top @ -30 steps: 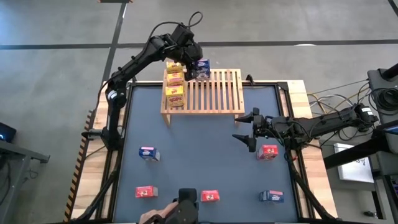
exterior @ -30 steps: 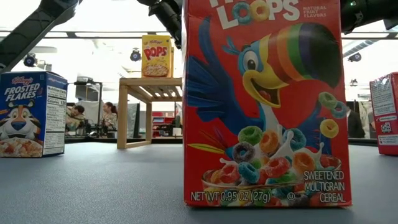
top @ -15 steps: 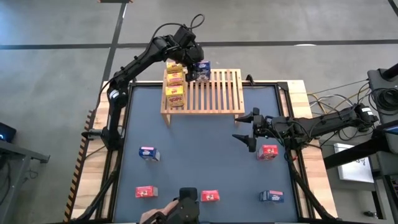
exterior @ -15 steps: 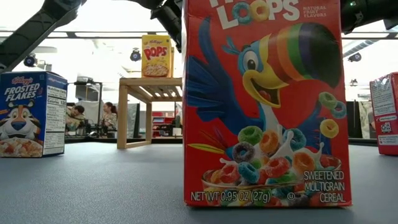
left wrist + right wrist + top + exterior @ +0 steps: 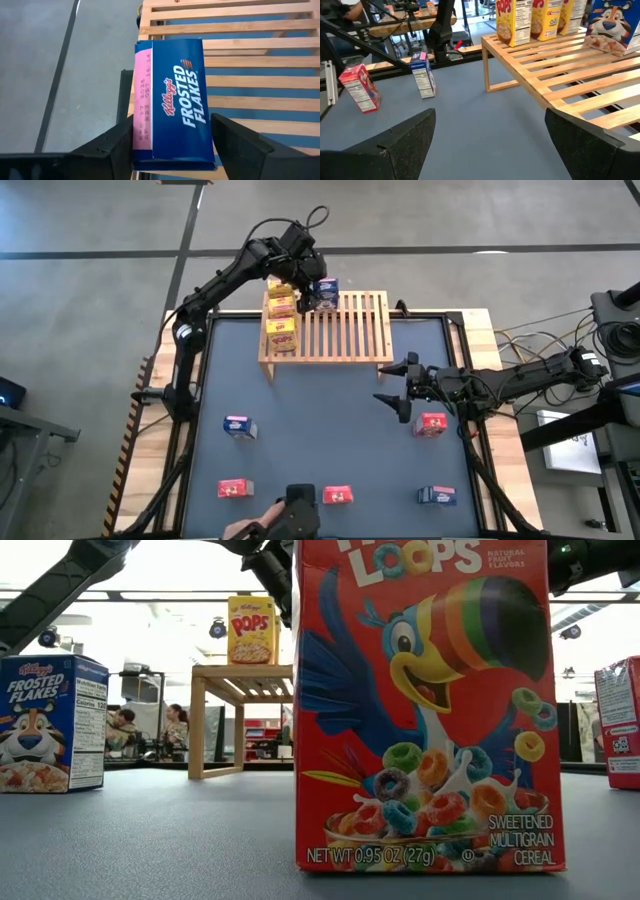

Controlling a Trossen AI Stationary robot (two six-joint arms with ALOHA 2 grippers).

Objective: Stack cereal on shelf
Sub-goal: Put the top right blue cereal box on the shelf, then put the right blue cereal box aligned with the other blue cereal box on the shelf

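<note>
Red cereal box (image 5: 425, 705) blocking shelf (image 5: 245, 680)

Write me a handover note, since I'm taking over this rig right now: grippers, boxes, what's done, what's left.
Left gripper: over the shelf, fingers either side of a blue box; there's a gap on one side, so grip unclear.
Right gripper: open, empty, over the table by a red box.
Done: three yellow boxes on the shelf.
Left: two blue boxes and three red ones on the table.
</note>
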